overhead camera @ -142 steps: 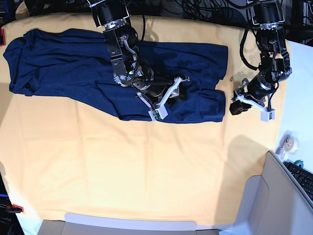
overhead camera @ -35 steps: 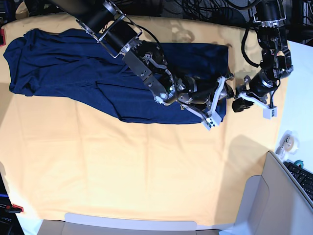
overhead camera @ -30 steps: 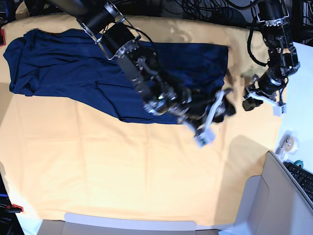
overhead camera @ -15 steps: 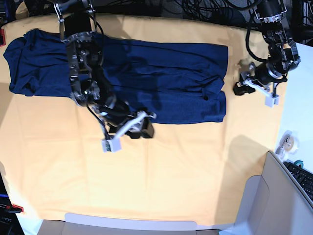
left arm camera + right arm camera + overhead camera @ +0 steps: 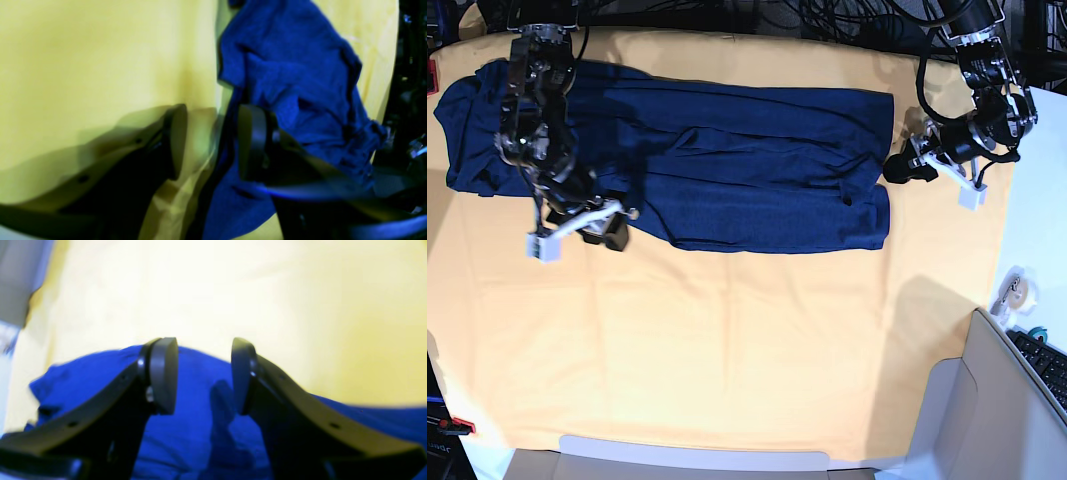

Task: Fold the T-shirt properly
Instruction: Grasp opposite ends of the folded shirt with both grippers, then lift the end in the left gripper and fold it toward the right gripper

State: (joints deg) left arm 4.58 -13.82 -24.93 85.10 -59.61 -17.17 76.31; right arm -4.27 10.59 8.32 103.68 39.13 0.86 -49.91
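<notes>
Both hands, right [image 5: 587, 228] and left [image 5: 899, 170], hang released at opposite ends of the shirt [image 5: 727, 170] lying lengthwise on the surface [image 5: 727, 350]; next, probably pinching each end for a fold.

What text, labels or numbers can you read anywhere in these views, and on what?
None can be read.
T-shirt: plain navy, no print or tag showing.
Yellow cloth: no markings.
Keyboard: key legends too small.
Both wrist views are blurred and show no lettering.
</notes>
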